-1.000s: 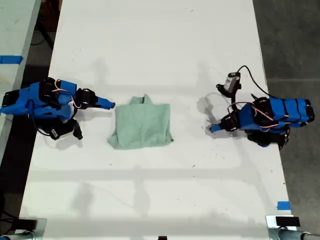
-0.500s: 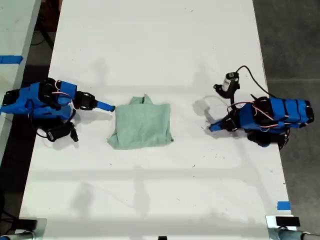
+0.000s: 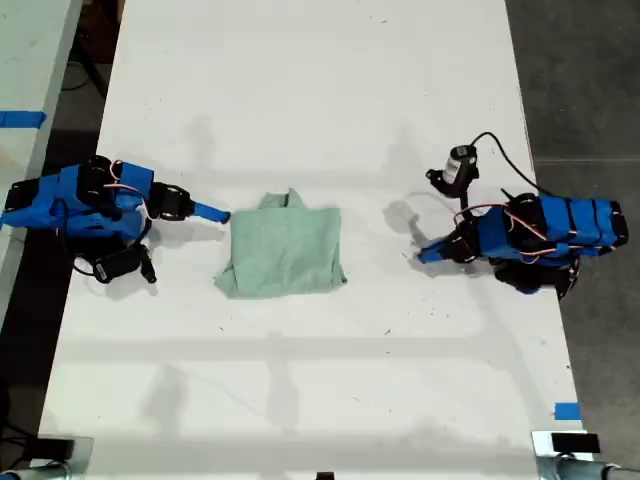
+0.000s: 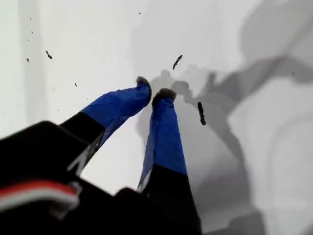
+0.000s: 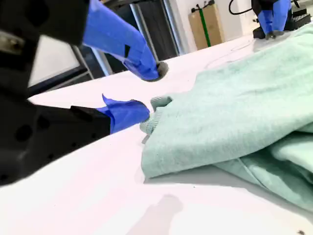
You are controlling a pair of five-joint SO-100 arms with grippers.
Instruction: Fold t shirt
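Under both arms runs the long white table (image 3: 300, 90), bare but for small dark specks, and the t shirt (image 3: 283, 250) lies on it between my two grippers as a folded, roughly square pale mint-green bundle with a small nub of cloth poking out of its far edge in the exterior view. Its nearer edge sits just ahead of my second gripper (image 5: 142, 93), close enough that in the second wrist view a rolled hem of the cloth (image 5: 234, 107) lies right beside the lower blue fingertip, though I cannot tell whether they touch. That gripper, at the exterior view's left (image 3: 212, 211), has its jaws parted with a clear gap between the tips, and nothing is held in them. My first gripper (image 4: 154, 93), at the exterior view's right (image 3: 428, 254), is well apart from the t shirt, with plain table between its tips and the cloth; its two blue fingers come nearly together at their dark tips with only a sliver of gap, pointing down at the table and gripping nothing. Beyond the t shirt in the second wrist view, the other arm's blue tips (image 5: 274, 17) show small at the far end.
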